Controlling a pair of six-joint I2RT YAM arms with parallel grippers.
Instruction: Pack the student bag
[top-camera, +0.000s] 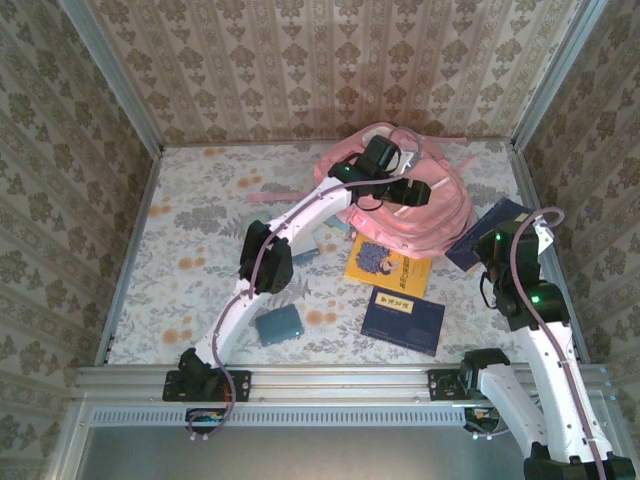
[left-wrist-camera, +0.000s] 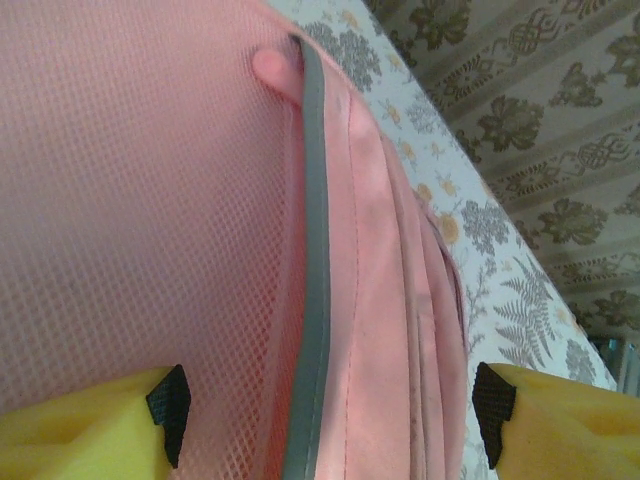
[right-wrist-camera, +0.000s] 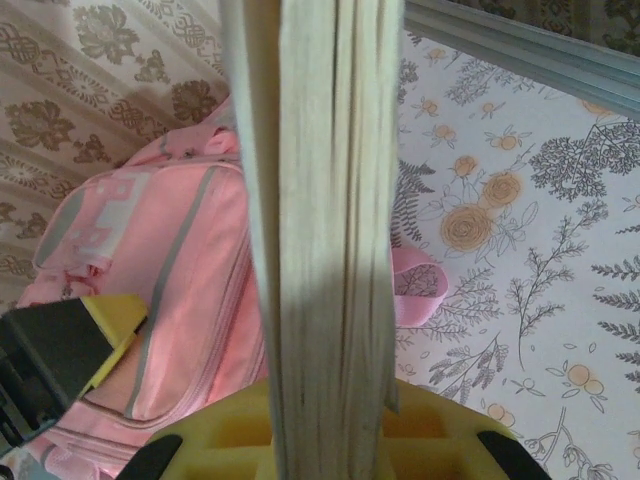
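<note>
Arm (top-camera: 300, 215) reaches over student bag (top-camera: 452, 212), left end effector (left-wrist-camera: 330, 410) spread wide.

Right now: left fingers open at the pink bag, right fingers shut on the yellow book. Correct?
Not the yellow book: the right fingers are shut on a dark blue book, per the top external view. The yellow book lies loose on the table. Left fingers open at the pink bag is right.

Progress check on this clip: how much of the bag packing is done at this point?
Done: nothing shows inside the student bag. In hand: right gripper clamps a blue book; left gripper hangs open over the bag. Left: yellow book, second blue book and teal case lie on the table.
</note>
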